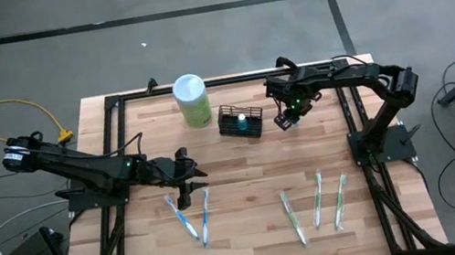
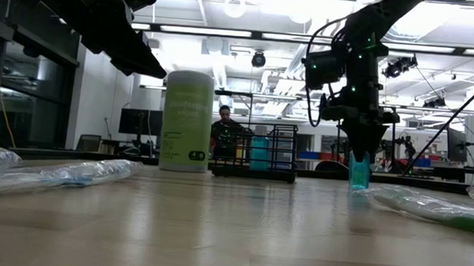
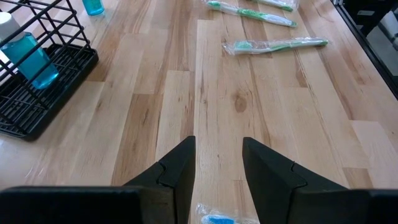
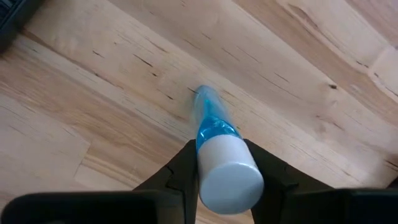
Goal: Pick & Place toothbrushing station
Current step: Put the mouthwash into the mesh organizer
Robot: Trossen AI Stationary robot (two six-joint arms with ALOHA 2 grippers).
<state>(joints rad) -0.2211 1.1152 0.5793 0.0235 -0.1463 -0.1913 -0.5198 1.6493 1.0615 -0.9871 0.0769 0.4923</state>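
Note:
The toothbrushing station, a black wire basket (image 1: 240,121), stands at the table's far middle with a blue white-capped bottle (image 3: 28,59) inside. To its right a second small blue bottle (image 2: 359,172) stands upright with my right gripper (image 1: 286,119) shut on it from above. My left gripper (image 3: 217,162) hovers open over the left half of the table, nothing between its fingers. A wrapped blue toothbrush (image 3: 214,219) lies just below it. More wrapped blue toothbrushes (image 1: 189,219) lie on the near left, green ones (image 1: 317,200) on the near right. My right gripper pinches the small bottle at its white cap (image 4: 229,177), one finger (image 4: 184,163) on each side. The fingers point straight down from above. The bottle stays upright below them, its blue bottom end (image 4: 205,98) at the wooden tabletop.
A pale green canister with a white lid (image 1: 191,99) stands left of the basket. A black frame (image 1: 113,105) runs around the tabletop. Bare wood lies between the two groups of toothbrushes. A person shows in the room behind the basket (image 2: 223,124).

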